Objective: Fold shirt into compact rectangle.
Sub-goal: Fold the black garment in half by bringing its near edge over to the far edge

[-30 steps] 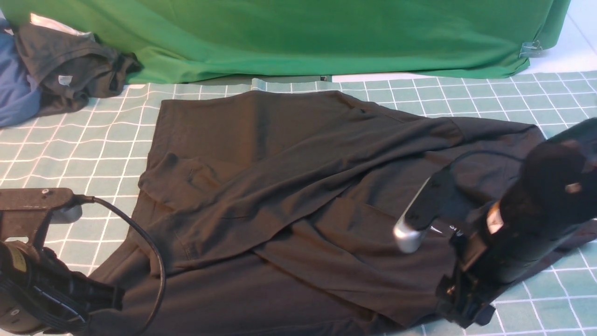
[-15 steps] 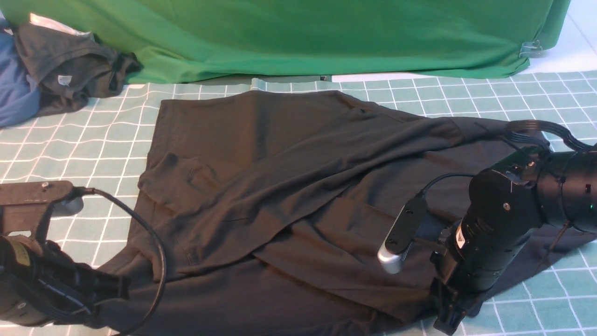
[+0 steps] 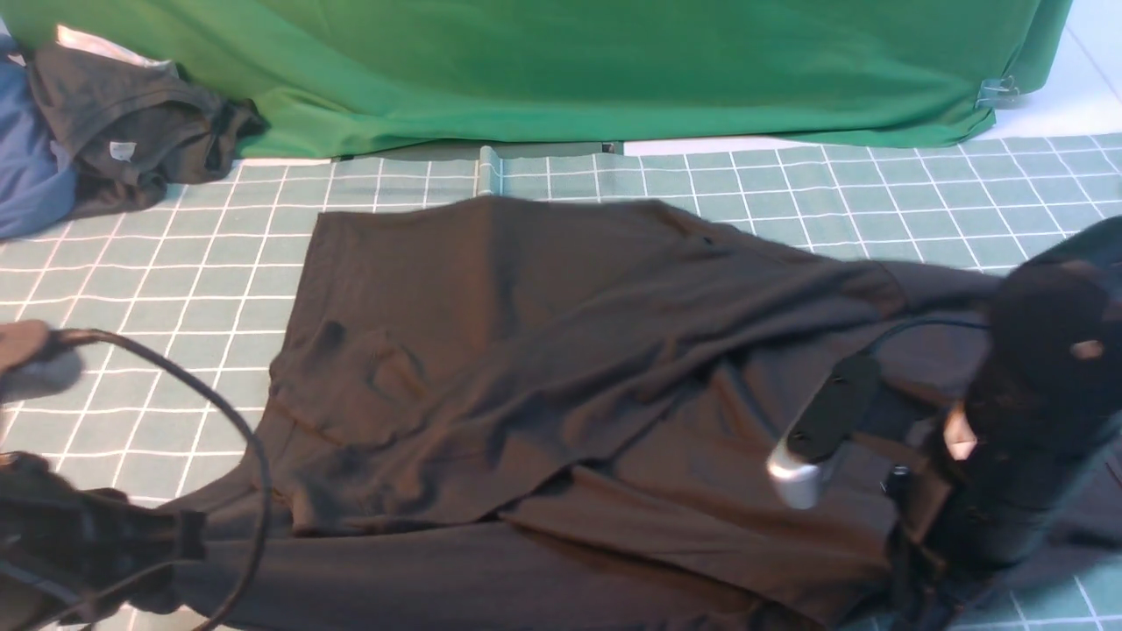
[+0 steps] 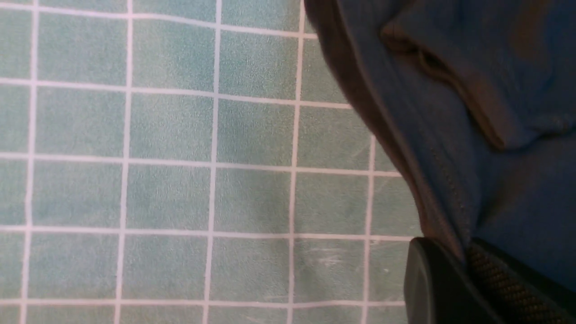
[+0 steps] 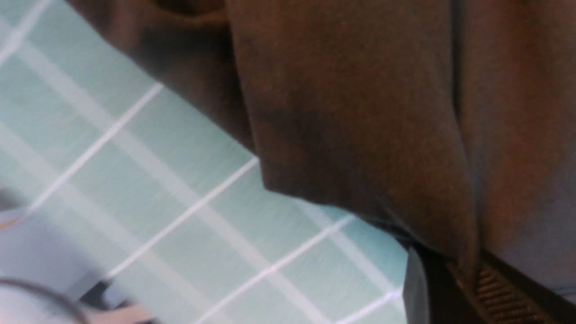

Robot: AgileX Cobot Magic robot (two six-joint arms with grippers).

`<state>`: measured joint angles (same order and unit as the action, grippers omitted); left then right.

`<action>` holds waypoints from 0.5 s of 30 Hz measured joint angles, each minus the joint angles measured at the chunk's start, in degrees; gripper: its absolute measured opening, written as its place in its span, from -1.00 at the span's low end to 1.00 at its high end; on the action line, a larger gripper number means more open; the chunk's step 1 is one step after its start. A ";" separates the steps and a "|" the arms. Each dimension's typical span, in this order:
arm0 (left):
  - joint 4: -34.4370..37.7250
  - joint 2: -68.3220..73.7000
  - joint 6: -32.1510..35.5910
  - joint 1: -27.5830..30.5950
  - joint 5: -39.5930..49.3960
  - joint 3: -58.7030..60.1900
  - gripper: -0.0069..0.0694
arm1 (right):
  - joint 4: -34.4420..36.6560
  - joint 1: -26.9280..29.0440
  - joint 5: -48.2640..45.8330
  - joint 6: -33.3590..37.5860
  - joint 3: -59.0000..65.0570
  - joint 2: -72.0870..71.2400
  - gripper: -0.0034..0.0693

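Note:
The black shirt [image 3: 543, 350] lies rumpled on the teal grid mat [image 3: 131, 263], with a sleeve folded across its body; its chest print is hidden. At the near left corner, my left gripper [image 3: 188, 548] is shut on the shirt's edge. The left wrist view shows that hem [image 4: 472, 112] pinched between the jaws of the left gripper [image 4: 463, 252]. My right gripper [image 3: 912, 596] is low at the near right. In its wrist view a fold of the shirt [image 5: 360, 112] is clamped in the right gripper [image 5: 468, 270].
A big green cloth [image 3: 570, 70] drapes along the back, with a metal clip [image 3: 999, 92] at its right end. A smaller dark grey garment with a white tag [image 3: 131, 131] and a blue cloth [image 3: 26, 175] are heaped at the back left.
The left gripper has risen a little, and the right one has closed on the shirt. Its far edge has slid nearer, baring one more row of mat squares behind it.

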<state>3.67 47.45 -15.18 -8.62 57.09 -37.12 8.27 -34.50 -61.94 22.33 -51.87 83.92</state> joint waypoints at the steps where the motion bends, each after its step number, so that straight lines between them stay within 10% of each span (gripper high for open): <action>1: 0.23 -0.97 -0.51 0.00 0.53 -0.44 -0.79 | 0.21 0.00 -0.64 0.00 0.00 -1.23 -0.80; 15: -1.35 17.20 -2.64 0.20 -7.56 -18.91 -0.79 | -5.49 5.07 0.76 1.86 -10.37 -3.29 -0.81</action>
<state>2.33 64.64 -17.83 -8.42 49.53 -56.03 2.78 -29.44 -61.18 24.19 -62.24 80.64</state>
